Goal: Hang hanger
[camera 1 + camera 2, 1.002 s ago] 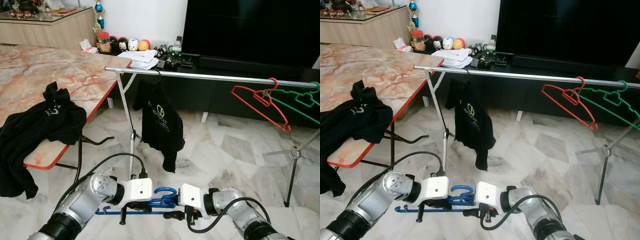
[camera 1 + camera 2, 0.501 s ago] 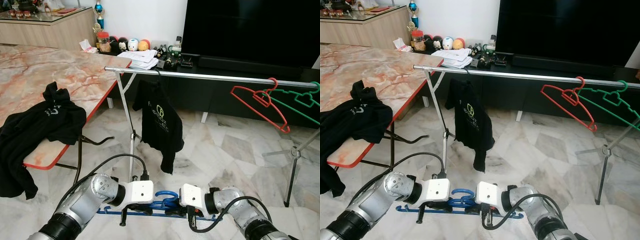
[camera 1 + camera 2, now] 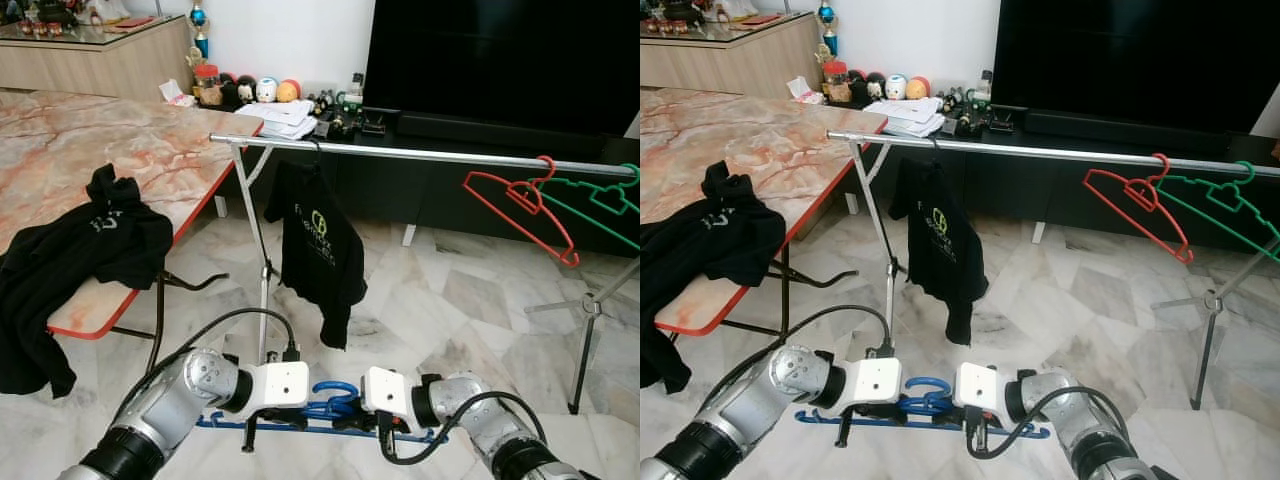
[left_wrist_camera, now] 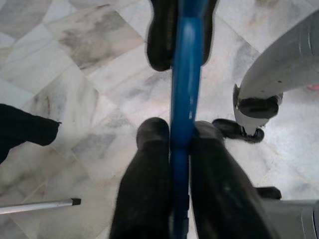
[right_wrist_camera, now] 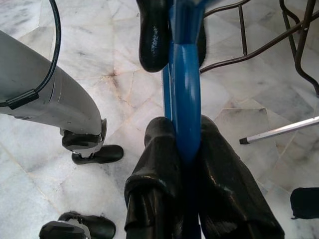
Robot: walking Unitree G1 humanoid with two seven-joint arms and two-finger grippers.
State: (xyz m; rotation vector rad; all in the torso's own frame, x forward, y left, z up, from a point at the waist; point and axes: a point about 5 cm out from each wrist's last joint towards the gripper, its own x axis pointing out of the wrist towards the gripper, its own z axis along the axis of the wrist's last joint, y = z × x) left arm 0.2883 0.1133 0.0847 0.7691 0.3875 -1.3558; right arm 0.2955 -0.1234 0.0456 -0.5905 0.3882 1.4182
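Spanning the room ahead stood the clothes rail (image 3: 420, 154), its bar running level from the corner of the marble table (image 3: 150, 150) towards the far right, with a black T-shirt (image 3: 322, 250) hung near its left end and a red hanger (image 3: 520, 210) and green hanger (image 3: 600, 205) near its right end. Another black garment (image 3: 75, 260) lay draped over the near edge of the table. Low before the robot, over the tiled floor (image 3: 470, 300) and well short of the rail, the blue hanger (image 3: 330, 405) was held between both arms.

Since a second ago the hanger had stayed at about the same height, and the right gripper (image 5: 185, 142) had hardly moved, but the bar's right end now showed past it. I judge this meant the hold was settled and the lift towards the rail could begin; the hanging itself was not yet done.

The left gripper (image 4: 174, 137) was clamped on the hanger's bar, one black finger (image 4: 152, 144) on each side of the blue plastic. The right gripper was likewise closed on the bar, its fingers pressed against both faces.

The hanger's long axis lay roughly level and crosswise, left to right, about parallel with the rail. Its hook (image 3: 335, 390) rose from the middle between the two wrists, pointing up and away towards the rail
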